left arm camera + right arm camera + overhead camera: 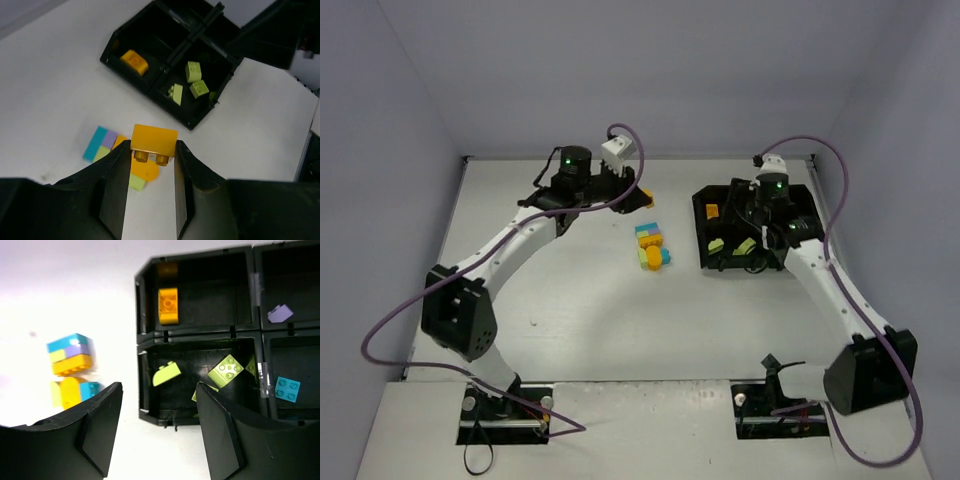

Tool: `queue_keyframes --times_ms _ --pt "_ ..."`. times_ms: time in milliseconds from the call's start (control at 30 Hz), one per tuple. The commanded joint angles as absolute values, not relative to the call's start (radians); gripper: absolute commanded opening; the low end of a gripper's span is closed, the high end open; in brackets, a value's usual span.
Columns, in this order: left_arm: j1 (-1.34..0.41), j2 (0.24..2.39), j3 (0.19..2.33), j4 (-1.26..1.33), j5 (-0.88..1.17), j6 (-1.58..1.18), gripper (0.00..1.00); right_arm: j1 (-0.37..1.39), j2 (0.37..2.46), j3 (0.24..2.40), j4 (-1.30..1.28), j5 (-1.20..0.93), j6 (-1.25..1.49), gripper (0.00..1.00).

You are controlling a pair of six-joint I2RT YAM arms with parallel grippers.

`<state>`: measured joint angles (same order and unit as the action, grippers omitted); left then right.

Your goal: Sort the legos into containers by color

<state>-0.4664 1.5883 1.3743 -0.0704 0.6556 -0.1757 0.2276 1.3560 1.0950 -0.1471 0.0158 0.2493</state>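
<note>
Lego (155, 140) — orange — between left end effector (152, 151) jaws

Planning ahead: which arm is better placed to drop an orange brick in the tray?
Left: the left hand grips an orange brick; the right hand hangs open and empty over the tray.

1. The orange lego (154, 139) is smooth plastic with a soft sheen, like the other legos (71, 365).
2. The tray (200, 334) is black, faintly glossy plastic.
3. The counter (600, 320) is matt, smooth white.
4. The fingers (102, 427) look matt black.
</note>
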Motion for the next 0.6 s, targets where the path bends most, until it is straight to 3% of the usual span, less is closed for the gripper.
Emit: queue_keyframes --times_ms 0,300,567 --pt "-0.5 1.716 1.532 0.112 0.699 -0.192 0.11 0.216 1.214 1.066 -0.109 -0.021 0.294 0.57" --pt "-0.595 2.118 1.972 0.182 0.767 -0.253 0.12 0.212 0.985 0.948 -0.115 -0.058 0.345 0.59" --pt "-0.66 2.39 2.207 0.304 0.585 -0.373 0.13 0.212 0.879 0.879 -0.146 -0.115 0.364 0.61"
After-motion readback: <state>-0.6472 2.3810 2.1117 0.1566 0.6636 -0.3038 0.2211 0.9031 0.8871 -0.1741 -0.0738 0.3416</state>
